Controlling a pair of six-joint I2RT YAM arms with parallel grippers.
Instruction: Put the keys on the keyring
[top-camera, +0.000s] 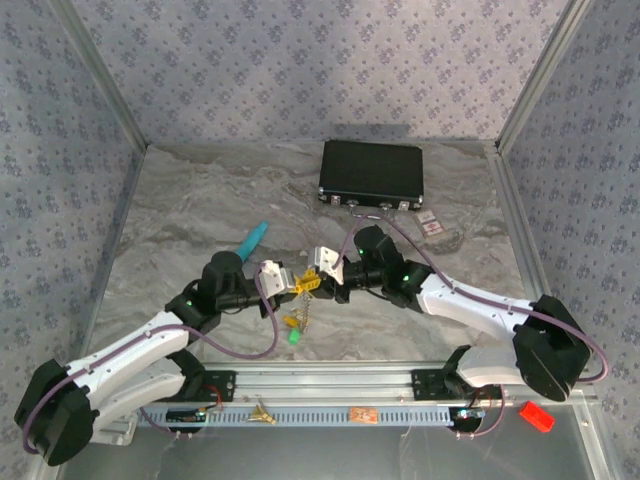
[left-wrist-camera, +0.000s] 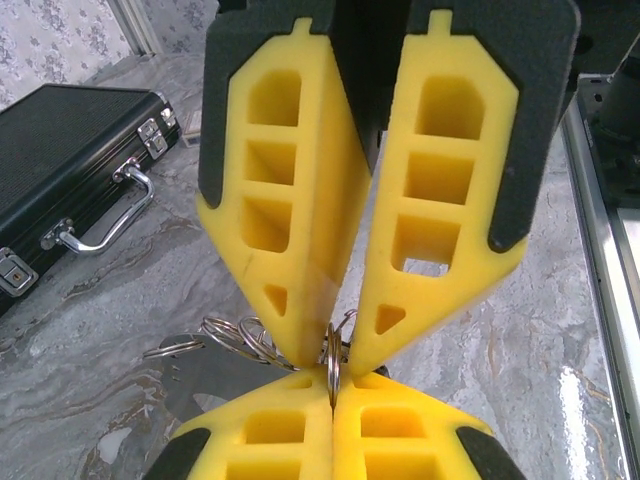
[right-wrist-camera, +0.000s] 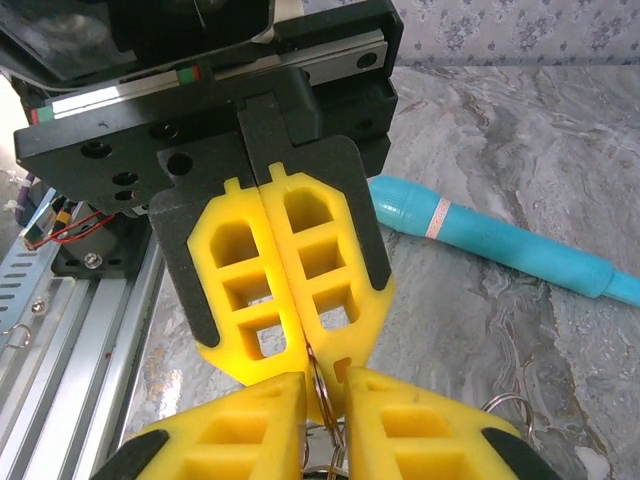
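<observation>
We see left gripper (left-wrist-camera: 332, 392) clenched on ring (left-wrist-camera: 333, 362). Right gripper (right-wrist-camera: 325, 395) tip-to-tip opposite, jaws barely parted astride ring wire. Gripping or not, we cannot tell.

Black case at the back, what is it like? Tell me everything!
The black case is a flat rectangular box with a finely textured skin that looks like hard plastic. Its front edge carries a curved silver handle between two silver latches. It is shut and lies flat on the marble table near the back wall. Nothing seems to touch it.
</observation>
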